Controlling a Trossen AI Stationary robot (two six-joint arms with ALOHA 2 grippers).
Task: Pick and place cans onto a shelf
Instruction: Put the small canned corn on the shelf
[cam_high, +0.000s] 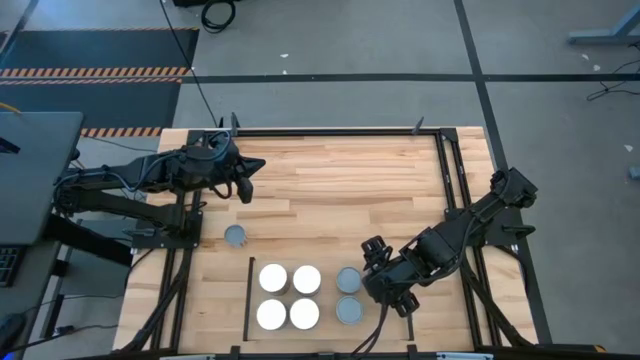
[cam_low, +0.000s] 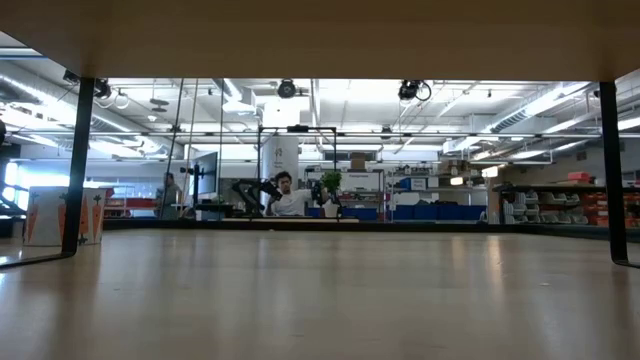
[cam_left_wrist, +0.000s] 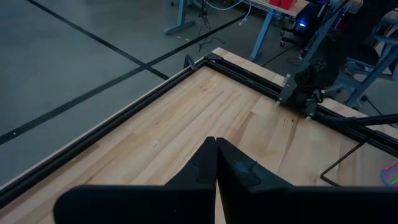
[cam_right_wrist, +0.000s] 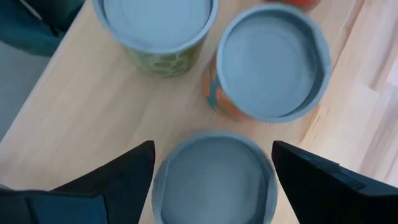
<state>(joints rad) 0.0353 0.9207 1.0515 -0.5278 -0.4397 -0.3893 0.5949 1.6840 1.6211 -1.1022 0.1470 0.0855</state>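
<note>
Four white-topped cans (cam_high: 288, 296) stand in a square on the pale shelf (cam_high: 325, 298), with two grey-topped cans (cam_high: 349, 295) beside them. My right gripper (cam_high: 388, 275) hangs over the shelf just right of those two. In its wrist view a third grey-topped can (cam_right_wrist: 214, 180) fills the gap between the fingers. That can is hidden under the gripper in the high view. One more grey-topped can (cam_high: 236, 236) stands alone on the plank tabletop. My left gripper (cam_high: 248, 178) is shut and holds nothing, raised at the far left. My right gripper is open around the grey-topped can, at two opposite sides of its wall, just under the rim (cam_right_wrist: 157, 171). The fingers (cam_right_wrist: 127, 171) slant steeply down from above. The can is upright, top up. Its bottom is hidden, so whether it stands on the shelf cannot be told.
Black rails (cam_high: 248, 295) edge the shelf on its left and near sides. A black frame (cam_high: 445, 170) runs round the tabletop. The two neighbouring cans, one green-labelled (cam_right_wrist: 163, 62) and one orange-labelled (cam_right_wrist: 214, 93), stand close beyond the third grey-topped can. Bare planks (cam_high: 340, 190) lie between the arms.
</note>
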